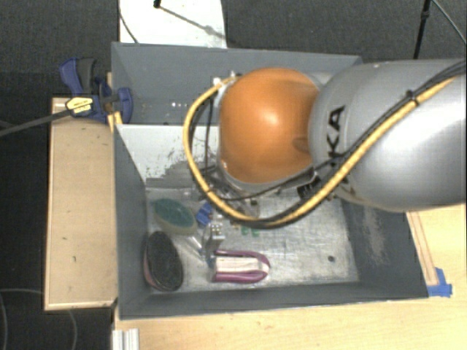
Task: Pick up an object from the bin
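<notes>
Surface: grey metal bin [328,257], scuffed floor, sloped walls; seen from above, a bit to one side
Arm: silver KUKA arm [408,144] comes in from rt, covers much of bin's far-rt part; orange cover [266,122] at its wrist sits over bin centre; yellow and black cables [191,144] loop round cover's left side and pass under it
Gripper: gripper [211,243] pokes down below orange cover; low over floor, left of bin centre, toward near wall
Claw state: can't tell if open or closed; too dark and tangled w/ cables at that spot
Nearest thing: purple-and-white oblong obj [239,267]; lies flat on floor nr near wall, long axis left-rt; its left end just beside gripper tip; touching or not, can't tell
Left of gripper: teal oval obj [171,213], nr left wall, flat on floor; small blue piece [203,214] just rt of it, between teal oval and gripper
Near-left corner: dark oval obj [162,261] w/ reddish rim; lies along left wall, near side of teal oval; apart from purple-and-white obj
Under cables: small green bits [249,232] on floor, just far side of purple-and-white obj
</notes>
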Robot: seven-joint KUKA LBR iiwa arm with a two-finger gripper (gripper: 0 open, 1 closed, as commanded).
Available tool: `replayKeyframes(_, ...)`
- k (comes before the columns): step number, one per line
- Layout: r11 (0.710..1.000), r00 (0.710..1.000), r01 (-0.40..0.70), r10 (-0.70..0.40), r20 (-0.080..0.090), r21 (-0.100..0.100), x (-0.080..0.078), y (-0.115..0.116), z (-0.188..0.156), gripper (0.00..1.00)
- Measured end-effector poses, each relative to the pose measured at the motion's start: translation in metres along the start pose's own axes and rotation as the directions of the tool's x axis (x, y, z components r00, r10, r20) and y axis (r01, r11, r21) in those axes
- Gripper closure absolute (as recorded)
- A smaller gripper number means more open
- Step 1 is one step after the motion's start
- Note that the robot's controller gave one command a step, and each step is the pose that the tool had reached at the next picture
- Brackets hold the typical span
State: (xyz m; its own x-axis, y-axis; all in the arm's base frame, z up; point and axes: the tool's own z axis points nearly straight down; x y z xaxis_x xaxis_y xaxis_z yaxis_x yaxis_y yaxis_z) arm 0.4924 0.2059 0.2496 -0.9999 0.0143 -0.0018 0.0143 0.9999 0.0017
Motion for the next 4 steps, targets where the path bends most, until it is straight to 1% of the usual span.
replayKeyframes(1,0.977,0.977,0.212,-0.212,0.01,0.001,0.001,0.039,0.141,0.0)
replayKeyframes(2,0.755,0.755,0.656,-0.656,0.01,0.007,-0.021,0.042,0.176,0.0)
replayKeyframes(3,0.759,0.759,0.651,-0.651,0.012,0.005,-0.021,0.044,0.177,1.0)
replayKeyframes(4,0.746,0.746,0.666,-0.666,0.009,0.003,-0.038,0.033,-0.011,1.0)
